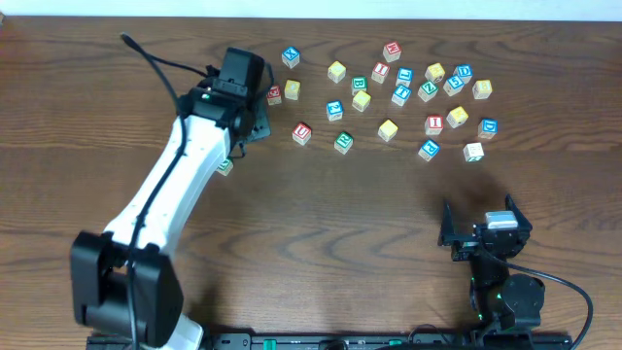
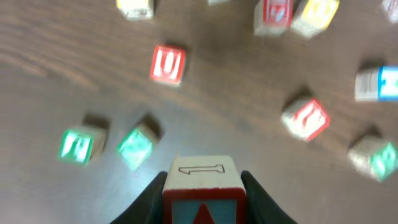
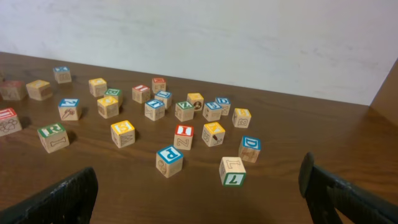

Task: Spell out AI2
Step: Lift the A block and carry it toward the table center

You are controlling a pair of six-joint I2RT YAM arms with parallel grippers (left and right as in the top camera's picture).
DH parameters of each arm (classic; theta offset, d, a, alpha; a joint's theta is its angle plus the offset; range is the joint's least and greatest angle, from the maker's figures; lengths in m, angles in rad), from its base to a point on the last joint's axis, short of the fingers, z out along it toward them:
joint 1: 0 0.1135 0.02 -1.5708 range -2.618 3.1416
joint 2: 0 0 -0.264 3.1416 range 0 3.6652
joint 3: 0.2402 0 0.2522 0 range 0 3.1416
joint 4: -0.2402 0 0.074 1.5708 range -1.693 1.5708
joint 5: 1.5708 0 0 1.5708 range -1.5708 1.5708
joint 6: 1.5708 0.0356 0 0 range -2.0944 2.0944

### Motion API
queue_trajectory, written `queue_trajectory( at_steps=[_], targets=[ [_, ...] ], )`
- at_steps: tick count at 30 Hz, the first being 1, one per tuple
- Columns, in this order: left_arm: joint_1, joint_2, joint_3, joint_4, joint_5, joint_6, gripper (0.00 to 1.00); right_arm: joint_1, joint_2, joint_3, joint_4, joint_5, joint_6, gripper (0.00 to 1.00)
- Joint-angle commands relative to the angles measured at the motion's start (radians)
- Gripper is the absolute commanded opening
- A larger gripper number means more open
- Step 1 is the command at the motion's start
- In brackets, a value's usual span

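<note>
My left gripper [image 2: 203,198] is shut on a wooden cube [image 2: 203,180] with a red-framed face carrying a red A and an engraved 1 on top. In the overhead view this gripper [image 1: 248,97] hovers at the left end of the block scatter. A cube with a red I [image 3: 183,136] stands among the blocks on the right [image 1: 434,123]. Which blue cube carries the 2 I cannot tell. My right gripper [image 3: 199,190] stands open near the front right [image 1: 481,226], empty, well short of the blocks.
The red U block [image 2: 166,64] lies on the table ahead of the left gripper [image 1: 302,132], with two green blocks [image 2: 106,145] beside it. Several more blocks spread across the back of the table. A blue P [image 3: 168,159] and a green 7 [image 3: 232,170] are closest to the right gripper.
</note>
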Motion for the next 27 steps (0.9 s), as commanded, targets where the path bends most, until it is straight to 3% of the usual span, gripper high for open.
queue_trajectory(
  at_steps=[1, 6, 16, 27],
  targets=[
    [-0.008, -0.018, -0.003, -0.058, 0.030, 0.032, 0.21, -0.005, -0.006, -0.001, -0.006, 0.003, 0.014, 0.99],
    [-0.069, -0.016, -0.063, -0.046, 0.028, 0.024, 0.15, -0.005, -0.006, -0.001, -0.006, 0.003, 0.014, 0.99],
    [-0.195, -0.016, -0.325, 0.201, 0.025, -0.088, 0.15, -0.005, -0.006, -0.001, -0.006, 0.003, 0.014, 0.99],
    [-0.216, -0.016, -0.339, 0.248, 0.025, -0.098, 0.15, -0.005, -0.006, -0.001, -0.006, 0.003, 0.014, 0.99]
  ],
)
